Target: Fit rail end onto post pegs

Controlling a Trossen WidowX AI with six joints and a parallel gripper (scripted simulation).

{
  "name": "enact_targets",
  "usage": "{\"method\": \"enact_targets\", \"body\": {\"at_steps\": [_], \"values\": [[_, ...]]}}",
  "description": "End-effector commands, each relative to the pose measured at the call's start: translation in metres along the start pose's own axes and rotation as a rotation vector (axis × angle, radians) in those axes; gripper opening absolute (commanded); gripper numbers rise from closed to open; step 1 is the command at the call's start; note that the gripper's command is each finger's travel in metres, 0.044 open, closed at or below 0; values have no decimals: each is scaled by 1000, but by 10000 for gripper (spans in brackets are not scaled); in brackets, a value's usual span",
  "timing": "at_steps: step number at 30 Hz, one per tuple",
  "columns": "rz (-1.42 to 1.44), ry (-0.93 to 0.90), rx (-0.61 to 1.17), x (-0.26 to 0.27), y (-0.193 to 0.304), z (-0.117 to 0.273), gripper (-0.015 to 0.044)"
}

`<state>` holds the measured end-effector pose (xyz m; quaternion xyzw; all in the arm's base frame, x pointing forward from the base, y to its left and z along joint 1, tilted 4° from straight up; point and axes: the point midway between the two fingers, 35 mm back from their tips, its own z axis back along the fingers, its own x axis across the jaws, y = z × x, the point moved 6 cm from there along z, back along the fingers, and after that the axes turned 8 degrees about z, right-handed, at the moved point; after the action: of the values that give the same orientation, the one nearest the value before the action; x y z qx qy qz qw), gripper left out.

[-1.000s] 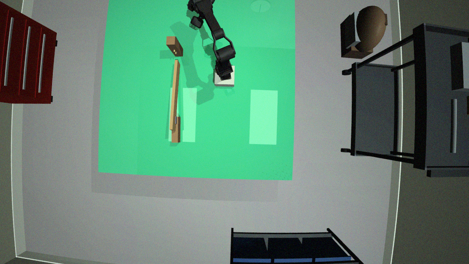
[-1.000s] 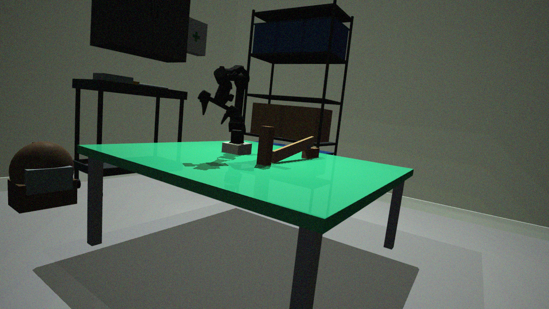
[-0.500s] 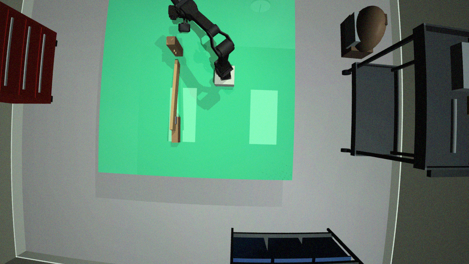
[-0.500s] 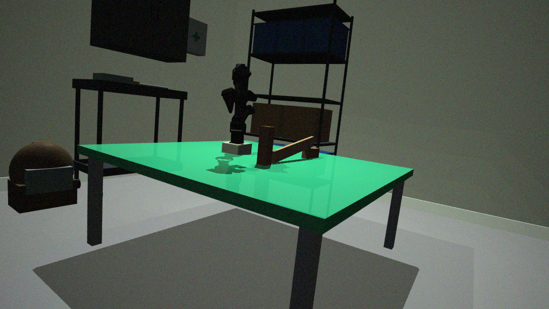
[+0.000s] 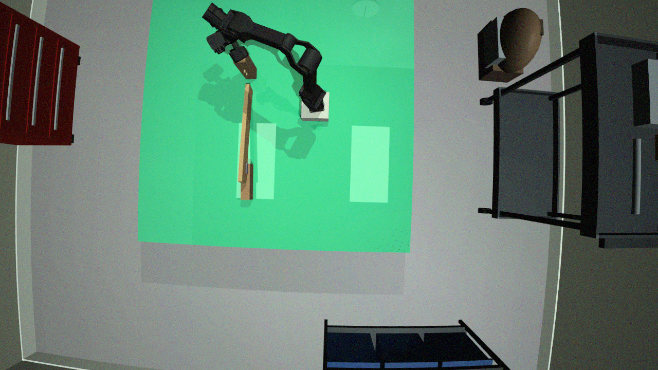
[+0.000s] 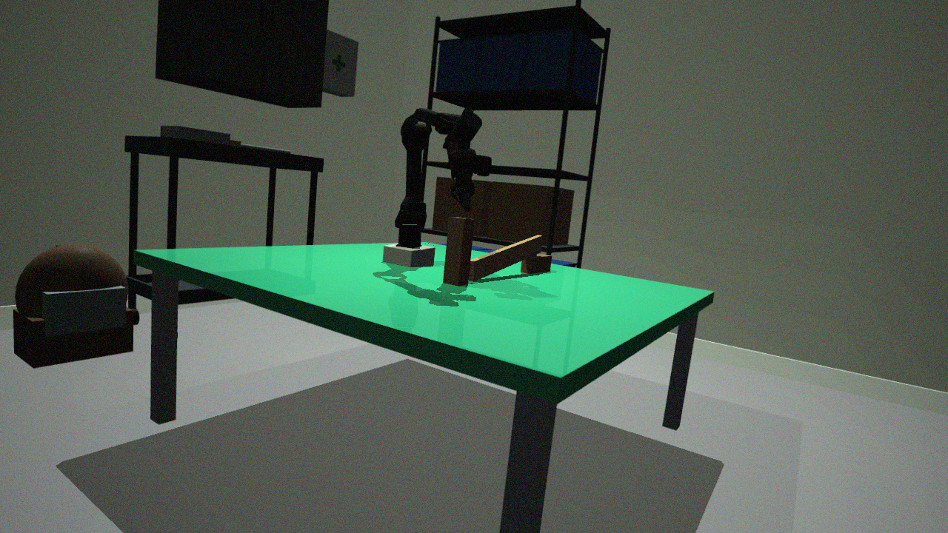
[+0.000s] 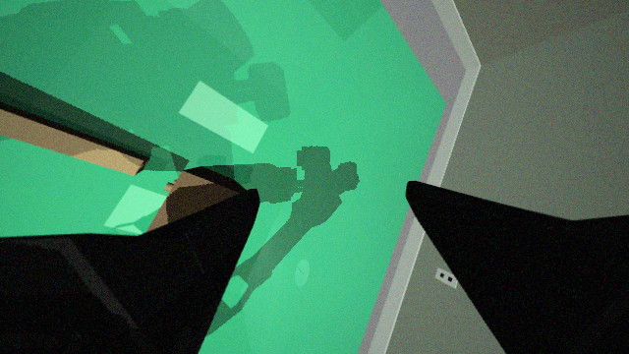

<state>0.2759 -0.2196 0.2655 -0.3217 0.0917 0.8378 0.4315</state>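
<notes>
Long tan wooden bed rail (image 5: 245,133) (image 6: 506,256) (image 7: 74,147), top view: runs from just short of the upright brown wooden post (image 5: 248,69) (image 6: 458,252) (image 7: 189,197) to the low brown footboard block (image 5: 247,189) (image 6: 535,263), far end over the block. Black claw (image 5: 235,54) (image 6: 463,198) (image 7: 330,192) is by the post, partly covering it.

Exterior: rail slopes, near end down on the green tabletop (image 5: 322,198) (image 6: 530,331) (image 7: 344,123) beside the post, far end raised at the block. Claw above the post.

Wrist: claw wide, nothing in it; rail off to one side, short wooden pegs (image 7: 170,187) on the post outside the rail end. Holes not visible.

Rail looks stiff, fairly light, not fragile; probably swings about its far end. Best hold: across the narrow sides, near the post but leaving the end face free. Pulling lengthwise could unseat the far end.
</notes>
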Motion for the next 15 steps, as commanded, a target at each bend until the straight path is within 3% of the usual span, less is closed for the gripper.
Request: {"method": "enact_targets", "body": {"at_steps": [1,5,15], "values": [[128,-39,-66,8,-33,-4,440],[133,-102,-98,24,-56,-10,440],[709,-500,-110,130,-84,-45,440]]}}
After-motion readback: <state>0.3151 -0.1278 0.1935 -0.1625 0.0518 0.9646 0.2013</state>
